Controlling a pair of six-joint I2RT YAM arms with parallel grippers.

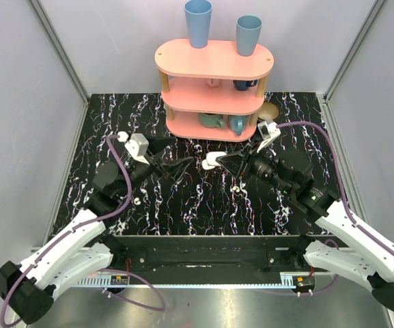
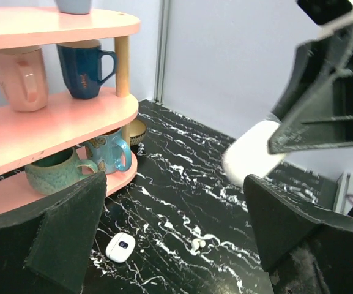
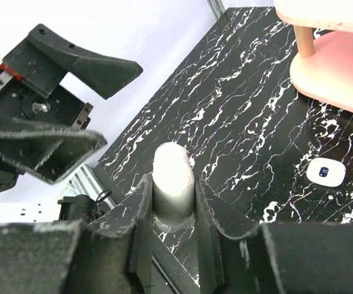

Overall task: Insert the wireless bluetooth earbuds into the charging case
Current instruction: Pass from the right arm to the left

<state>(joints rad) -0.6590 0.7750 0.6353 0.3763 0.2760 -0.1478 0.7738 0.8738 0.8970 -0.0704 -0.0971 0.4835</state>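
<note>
Black, white-veined table [image 1: 183,205]; pink three-tier shelf [image 1: 214,60] at rear. Right gripper [image 3: 173,185] clamped on charging case [image 3: 173,164], held clear of the table, long axis in line with the fingers, free end toward left gripper [image 1: 177,158], jaws closed snugly on it. Gold script on navy mug [image 2: 84,67] unreadable. Two blue cups [image 1: 198,24] on top tier, contents unseen.

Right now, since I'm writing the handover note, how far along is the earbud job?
Done: nothing visibly seated. In hand: the right gripper grips what looks like the charging case, a white pebble-like oval, held above the table; the left gripper is open and empty. Left: tiny white bits, possibly earbuds, and a white piece with a dark centre lie on the table, so insertion remains.
</note>
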